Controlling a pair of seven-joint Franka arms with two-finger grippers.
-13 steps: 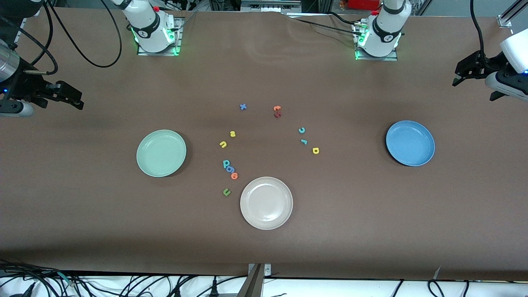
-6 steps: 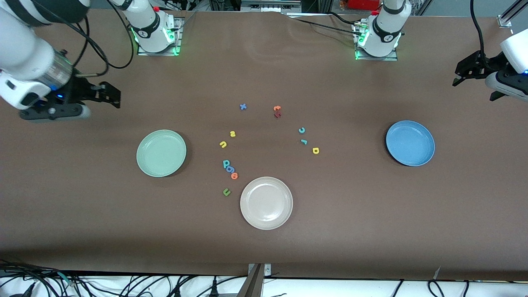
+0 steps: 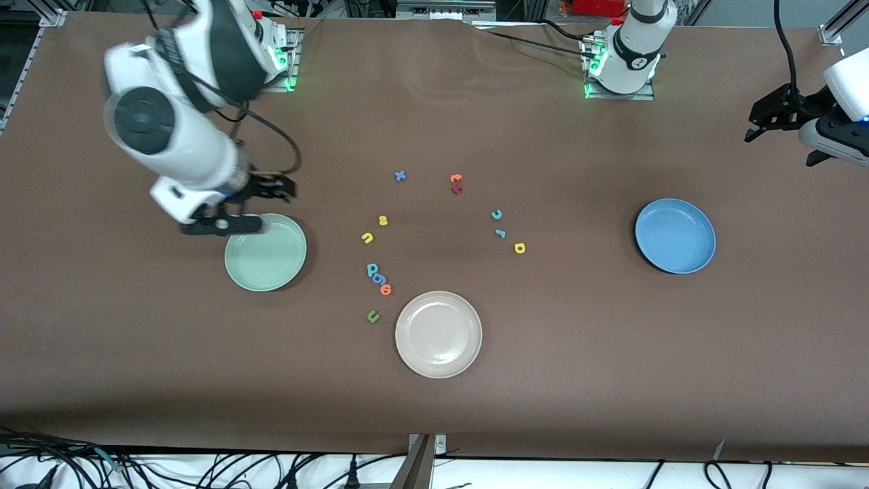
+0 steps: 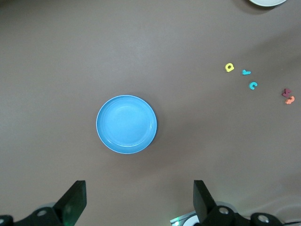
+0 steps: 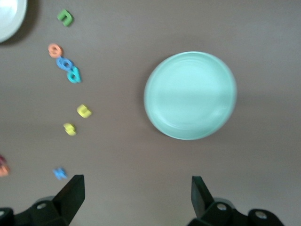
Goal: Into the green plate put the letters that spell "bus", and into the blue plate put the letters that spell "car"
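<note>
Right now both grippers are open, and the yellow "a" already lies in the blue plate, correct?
Not quite. Both are open, but the front view shows the yellow "a" on the table, apart from the blue plate, which holds nothing.

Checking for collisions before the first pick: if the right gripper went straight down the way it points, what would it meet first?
Probably the bare brown table just beside the round mint-green plate, at its rim toward the robots. The open right gripper hangs there, though depth is hard to judge.
</note>
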